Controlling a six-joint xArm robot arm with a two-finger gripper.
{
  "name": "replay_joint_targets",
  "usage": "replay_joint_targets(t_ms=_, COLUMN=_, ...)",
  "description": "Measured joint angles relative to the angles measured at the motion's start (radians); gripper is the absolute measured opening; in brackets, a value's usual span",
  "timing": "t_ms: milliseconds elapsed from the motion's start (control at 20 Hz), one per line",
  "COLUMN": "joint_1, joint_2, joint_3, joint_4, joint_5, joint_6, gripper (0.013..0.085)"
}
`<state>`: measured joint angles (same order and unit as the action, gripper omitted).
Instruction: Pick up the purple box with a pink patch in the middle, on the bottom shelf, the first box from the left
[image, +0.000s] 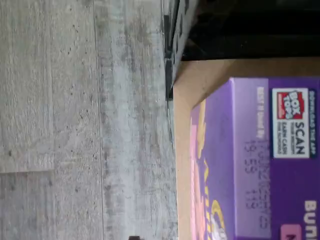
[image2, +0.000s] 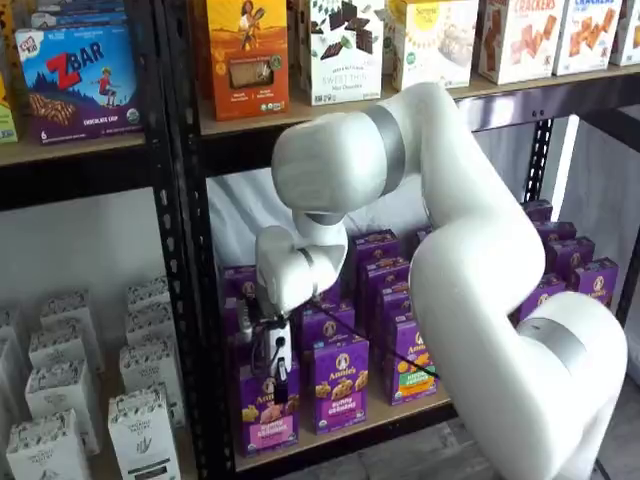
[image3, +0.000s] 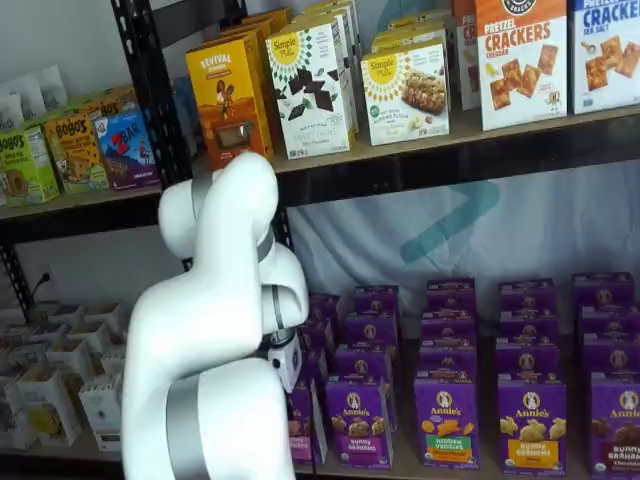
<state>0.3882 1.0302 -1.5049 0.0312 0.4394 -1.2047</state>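
The purple box (image2: 262, 420) stands upright at the left end of the bottom shelf (image2: 400, 418), its pink label band low on the front. My gripper (image2: 278, 378) hangs straight down right in front of the box's upper front, white body above and black fingers below. The fingers are seen side-on, spread wide, and the box stands untouched on the board. The wrist view looks down on the box's purple top (image: 270, 165) with a Box Tops patch, on the tan board (image: 200, 75). In a shelf view my arm hides most of the box (image3: 300, 432).
Like purple cartons stand right of it: one with a purple label (image2: 336, 385), one with an orange-green label (image2: 412, 365), rows behind. A black perforated upright (image2: 185, 250) is close on the left, white cartons (image2: 140, 430) beyond. Grey plank floor (image: 75, 125) lies below the shelf rail (image: 169, 75).
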Motion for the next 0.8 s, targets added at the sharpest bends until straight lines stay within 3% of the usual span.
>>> replay_joint_targets(t_ms=450, joint_1=0.001, joint_2=0.015, joint_3=-0.005, joint_4=0.016, joint_5=-0.018, joint_6=-0.013, gripper=0.085)
replay_joint_targets(t_ms=550, joint_1=0.002, joint_2=0.016, joint_3=-0.006, joint_4=0.019, joint_5=-0.017, joint_6=-0.016, gripper=0.077)
replay_joint_targets(t_ms=650, joint_1=0.002, joint_2=0.019, joint_3=-0.01, joint_4=0.019, joint_5=-0.014, joint_6=-0.015, gripper=0.077)
replay_joint_targets(t_ms=800, joint_1=0.002, joint_2=0.022, joint_3=-0.014, joint_4=0.02, joint_5=-0.01, joint_6=-0.016, gripper=0.069)
